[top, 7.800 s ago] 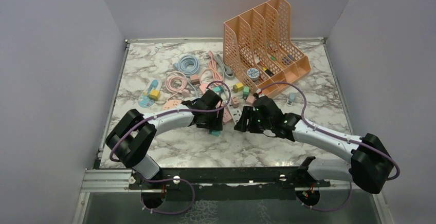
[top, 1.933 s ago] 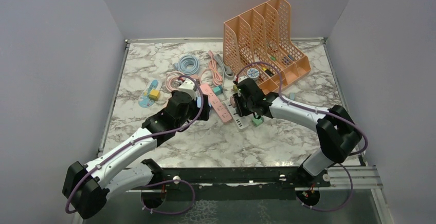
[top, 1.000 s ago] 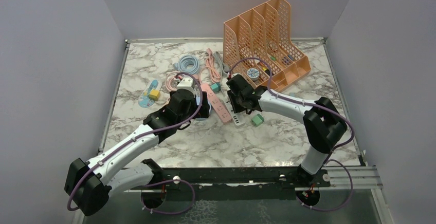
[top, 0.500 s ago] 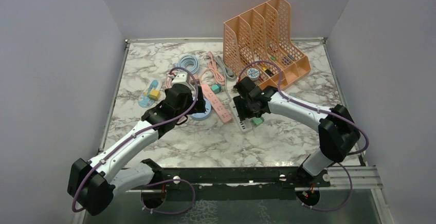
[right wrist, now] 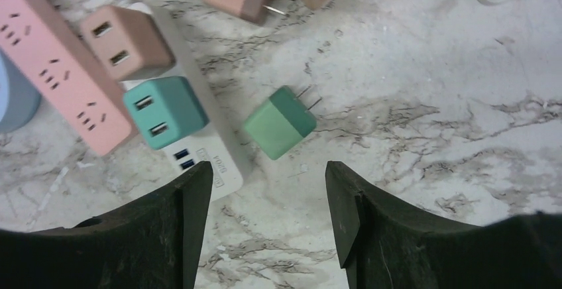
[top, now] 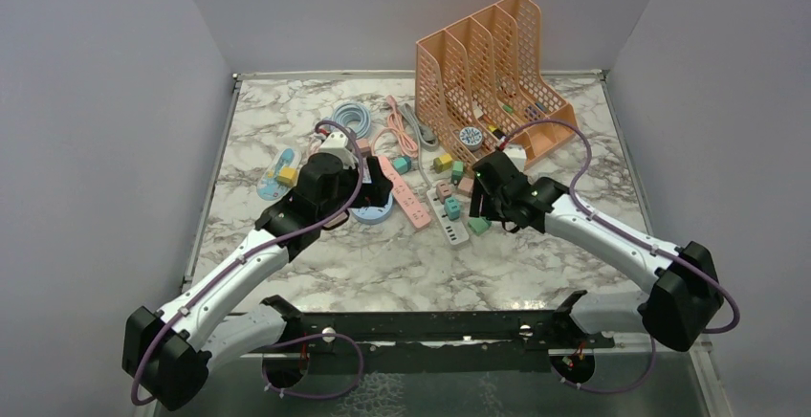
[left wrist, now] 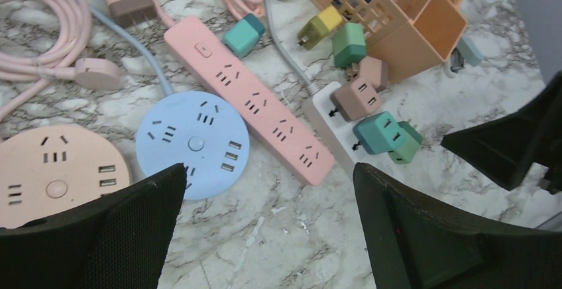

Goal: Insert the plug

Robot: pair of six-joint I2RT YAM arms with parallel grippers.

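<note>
**Reaching for the loose plug, nothing gripped yet**

The right pincer (right wrist: 268,177) hangs with its fingers apart and empty above the green plug (right wrist: 280,122). The plug lies on its side on the tabletop (right wrist: 431,136), just beside the white power strip (right wrist: 222,162), with its prongs pointing away from the strip. A teal plug (right wrist: 164,111) and a brown plug (right wrist: 126,42) already sit in that strip, and the pink power strip (right wrist: 63,77) lies alongside it. The left pincer (left wrist: 268,189) is also apart and holds nothing, poised over the round blue socket (left wrist: 193,144). The step in hand looks like the pick-up. The next move probably calls for coming down and closing across the plug's flat sides, then turning the prongs downward and lining them up with a free socket. I cannot tell whether the white strip has one.
</note>
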